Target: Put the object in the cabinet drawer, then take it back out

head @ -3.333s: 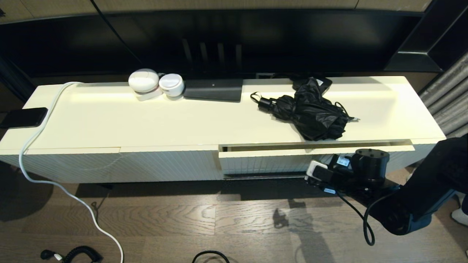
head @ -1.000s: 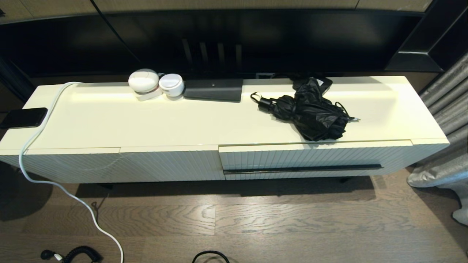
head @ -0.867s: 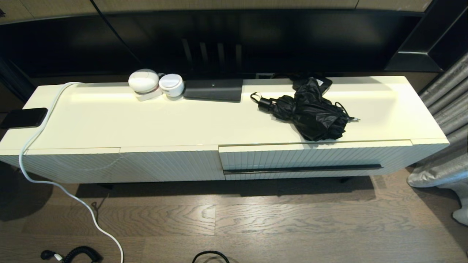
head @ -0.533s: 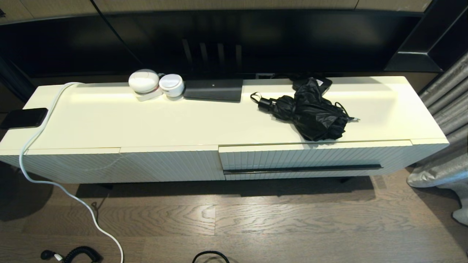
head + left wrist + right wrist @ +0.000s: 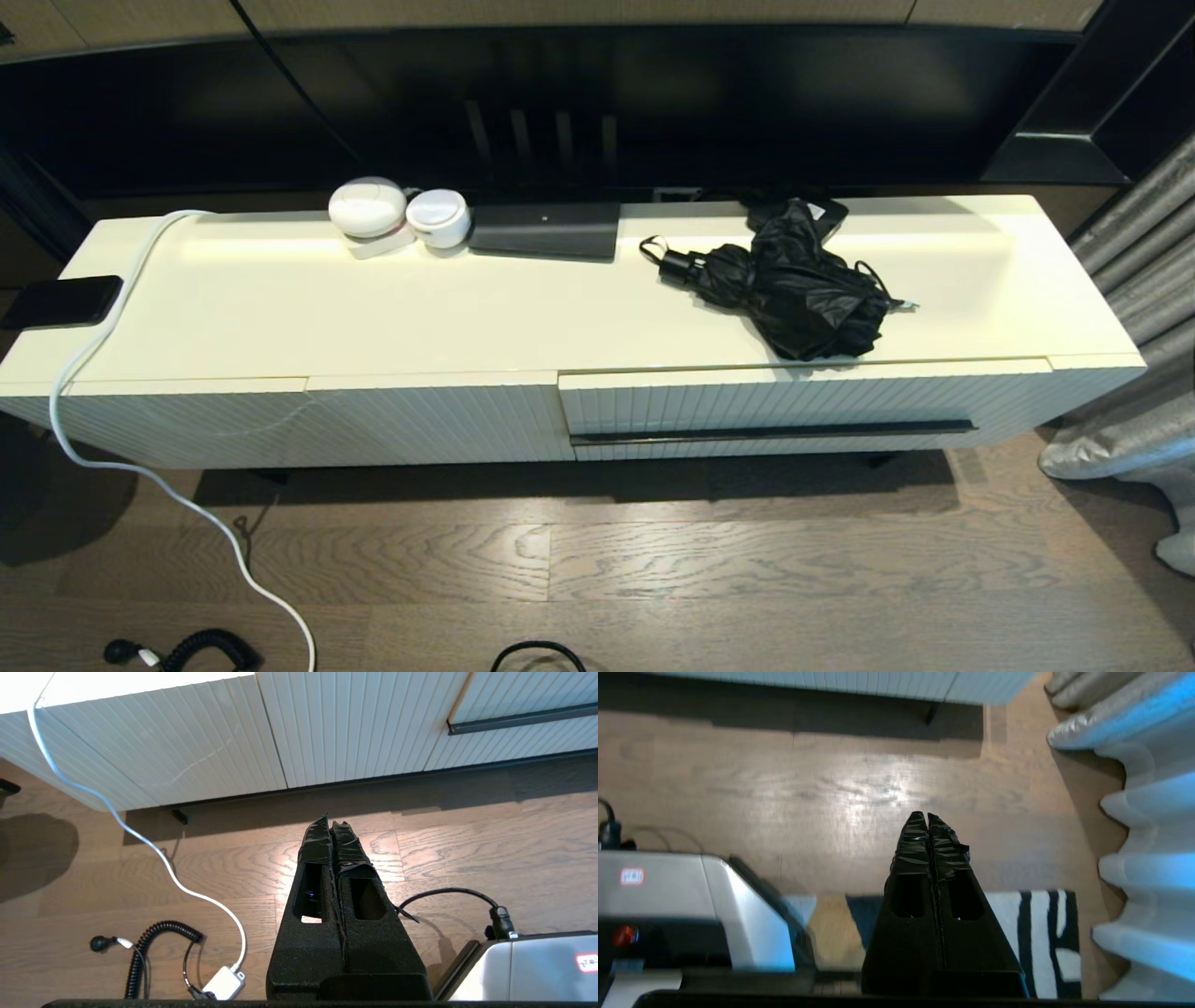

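A folded black umbrella (image 5: 794, 285) lies on top of the cream cabinet (image 5: 373, 317), right of centre. Below it the cabinet drawer (image 5: 794, 403) is pushed in flush, its long black bar handle (image 5: 773, 432) across the ribbed front; one end of that handle (image 5: 521, 718) shows in the left wrist view. Neither arm appears in the head view. My left gripper (image 5: 331, 822) hangs shut and empty over the wood floor in front of the cabinet. My right gripper (image 5: 927, 815) is shut and empty too, high over the floor near a grey curtain (image 5: 1148, 812).
On the cabinet top stand two white round devices (image 5: 397, 213), a black box (image 5: 546, 231) and a black phone (image 5: 61, 301) at the left end. A white cable (image 5: 140, 467) trails down to the floor. A black-and-white rug (image 5: 1045, 938) lies beneath the right gripper.
3.3 s ago the drawer stood slightly open with my right arm at its front. The drawer is now shut and the right arm has left the head view. Nothing in the head view has moved in the last second.
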Tool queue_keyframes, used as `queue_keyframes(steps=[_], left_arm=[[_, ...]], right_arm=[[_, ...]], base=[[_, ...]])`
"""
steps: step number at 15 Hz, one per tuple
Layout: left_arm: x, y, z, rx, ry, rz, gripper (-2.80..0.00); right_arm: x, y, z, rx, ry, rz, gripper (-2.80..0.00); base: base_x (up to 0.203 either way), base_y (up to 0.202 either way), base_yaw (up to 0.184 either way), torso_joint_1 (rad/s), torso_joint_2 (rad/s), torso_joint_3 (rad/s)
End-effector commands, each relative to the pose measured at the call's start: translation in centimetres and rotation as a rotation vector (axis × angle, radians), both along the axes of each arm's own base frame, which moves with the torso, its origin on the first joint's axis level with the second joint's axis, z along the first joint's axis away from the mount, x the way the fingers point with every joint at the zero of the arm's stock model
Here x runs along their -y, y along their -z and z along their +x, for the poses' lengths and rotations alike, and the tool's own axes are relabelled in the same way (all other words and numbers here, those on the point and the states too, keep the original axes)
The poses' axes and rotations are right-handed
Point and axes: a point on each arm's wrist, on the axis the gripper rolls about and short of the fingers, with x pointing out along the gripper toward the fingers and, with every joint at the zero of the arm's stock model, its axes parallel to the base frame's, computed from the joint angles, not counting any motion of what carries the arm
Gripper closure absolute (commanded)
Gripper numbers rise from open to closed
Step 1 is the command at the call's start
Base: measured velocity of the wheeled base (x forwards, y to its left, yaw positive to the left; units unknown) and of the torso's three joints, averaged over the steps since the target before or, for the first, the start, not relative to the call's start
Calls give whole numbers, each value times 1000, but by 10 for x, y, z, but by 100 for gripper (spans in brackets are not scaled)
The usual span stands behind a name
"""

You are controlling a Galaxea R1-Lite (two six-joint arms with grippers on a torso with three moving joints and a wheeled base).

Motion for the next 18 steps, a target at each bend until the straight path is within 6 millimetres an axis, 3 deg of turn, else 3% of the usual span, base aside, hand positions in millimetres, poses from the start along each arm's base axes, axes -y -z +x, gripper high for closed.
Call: queue_keyframes(steps=[1, 5, 8, 11, 18], left_arm=[[0, 0, 0, -1, 2, 1, 0], [0, 0, 0, -1, 0, 1, 0], [0, 0, 0, -1, 1, 1, 0], [0, 0, 0, -1, 0, 1, 0], [0, 0, 0, -1, 0, 1, 0]], right_arm=[[0, 9, 11, 29, -5, 1, 0], [-3, 25, 30, 117, -137, 16, 0], [-3, 38, 37, 120, -131, 20, 0], [-3, 39, 41, 203, -119, 48, 0], [-2, 40, 41, 196, -102, 104, 0]], base=[[0, 0, 0, 0, 0, 0], [0, 0, 0, 0, 0, 0], [0, 0, 0, 0, 0, 0], [0, 0, 0, 0, 0, 0], [0, 0, 0, 0, 0, 0]])
